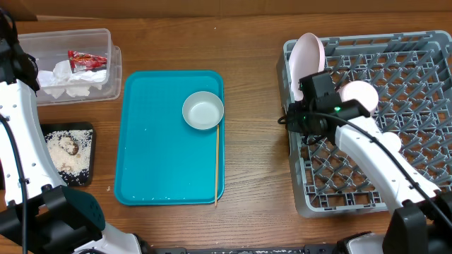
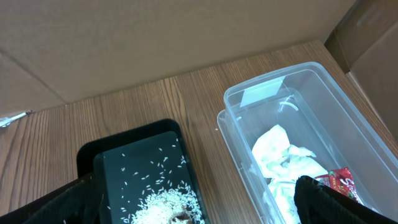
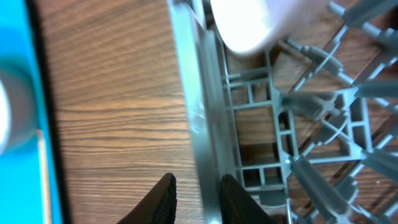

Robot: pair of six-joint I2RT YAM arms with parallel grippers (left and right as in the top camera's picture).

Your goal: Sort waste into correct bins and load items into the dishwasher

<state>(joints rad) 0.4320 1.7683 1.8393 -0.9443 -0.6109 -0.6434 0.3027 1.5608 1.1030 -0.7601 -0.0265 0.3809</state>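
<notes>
The clear tub at the back left holds the crumpled napkin and the red wrapper; both also show in the left wrist view. The black tray holds rice with brownish scraps. The grey-white bowl sits on the teal tray. The pink plate stands upright in the grey dish rack, with a white round dish beside it. My left gripper is open and empty above the black tray and tub. My right gripper is open and empty over the rack's left wall.
A thin wooden chopstick lies along the teal tray's right side. Bare wood table separates the teal tray from the rack. Cardboard walls stand behind the table.
</notes>
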